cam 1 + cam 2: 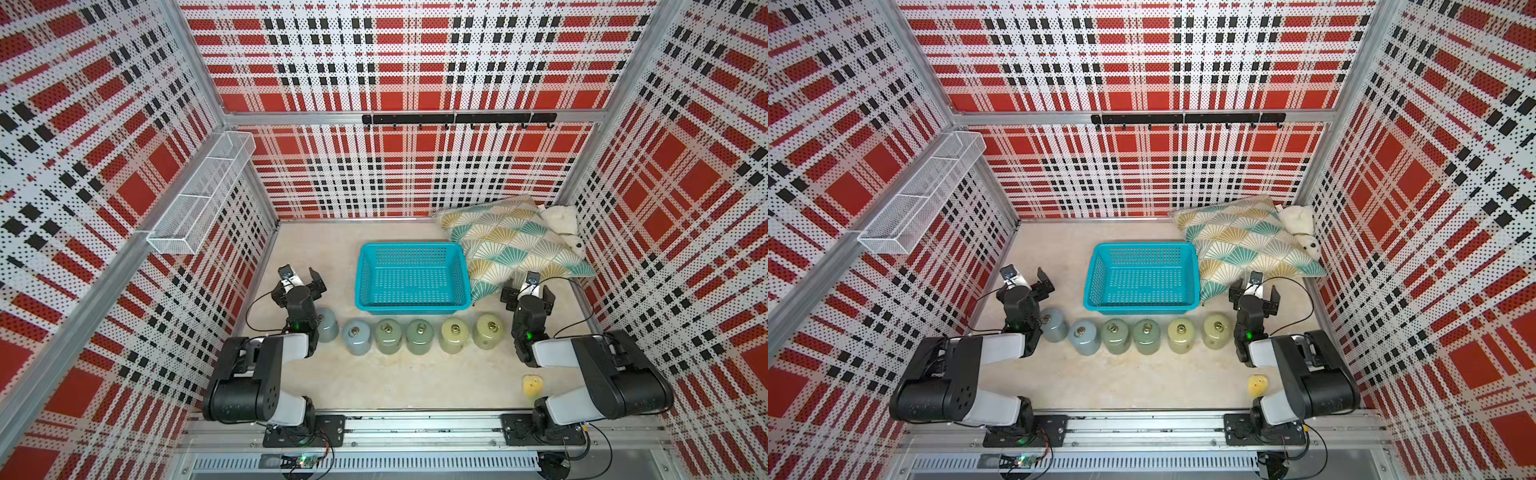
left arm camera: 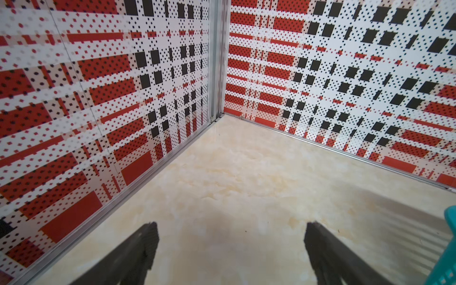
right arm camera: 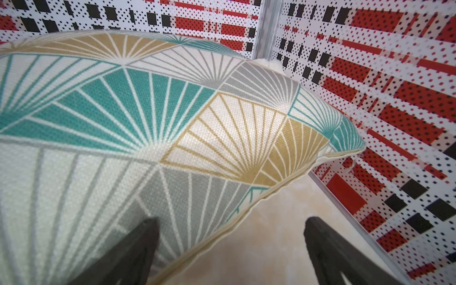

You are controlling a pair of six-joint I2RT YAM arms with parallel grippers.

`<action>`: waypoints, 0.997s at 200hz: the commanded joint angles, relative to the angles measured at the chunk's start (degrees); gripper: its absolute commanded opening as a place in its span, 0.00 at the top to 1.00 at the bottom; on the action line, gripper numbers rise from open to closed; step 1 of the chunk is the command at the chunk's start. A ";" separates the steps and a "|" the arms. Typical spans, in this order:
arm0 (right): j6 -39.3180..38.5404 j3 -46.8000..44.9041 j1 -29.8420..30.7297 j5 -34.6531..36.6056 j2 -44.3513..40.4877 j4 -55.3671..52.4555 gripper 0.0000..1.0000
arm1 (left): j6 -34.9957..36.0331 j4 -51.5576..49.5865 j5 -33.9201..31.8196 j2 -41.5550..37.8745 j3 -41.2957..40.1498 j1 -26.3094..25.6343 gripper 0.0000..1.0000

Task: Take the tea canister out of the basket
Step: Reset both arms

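A: Where are the tea canisters (image 1: 420,336)?
B: Six in a row just before the empty turquoise basket (image 1: 413,306) — job looks done. So the left gripper (image 1: 300,277) and right gripper (image 1: 528,291) sit parked either side — spread wide, grasping nothing.

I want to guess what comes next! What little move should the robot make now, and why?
Probably just hold position. The basket looks empty, six canisters stand in a row on the table in front of it, and the left gripper and right gripper are both open, holding nothing.
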 commanded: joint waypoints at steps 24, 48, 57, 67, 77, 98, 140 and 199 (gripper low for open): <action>1.64 1.33 -4.74 -12.01 2.82 3.54 0.00 | 6.00 13.18 3.88 2.49 -4.39 -3.02 0.01; 2.28 0.92 -5.69 -12.79 3.42 4.76 0.00 | 6.42 24.85 3.57 5.73 -8.23 -3.57 0.01; 2.51 1.12 -5.68 -13.02 3.07 3.58 0.00 | 6.61 24.10 3.51 5.37 -8.21 -3.51 0.01; 2.34 1.02 -5.69 -12.89 3.37 4.48 0.00 | 6.63 23.29 3.36 5.19 -8.10 -3.51 0.01; 2.51 1.05 -5.69 -13.06 3.04 3.63 0.00 | 6.71 23.51 3.45 5.25 -8.13 -3.55 0.01; 2.43 1.06 -5.69 -12.99 3.21 4.10 0.00 | 6.70 23.51 3.62 5.23 -8.10 -3.46 0.01; 2.48 1.11 -5.69 -13.01 3.16 3.96 0.00 | 6.69 23.51 3.69 5.24 -8.10 -3.42 0.01; 2.50 1.06 -5.69 -12.97 3.16 4.00 0.00 | 6.66 23.51 3.80 5.34 -8.01 -3.37 0.01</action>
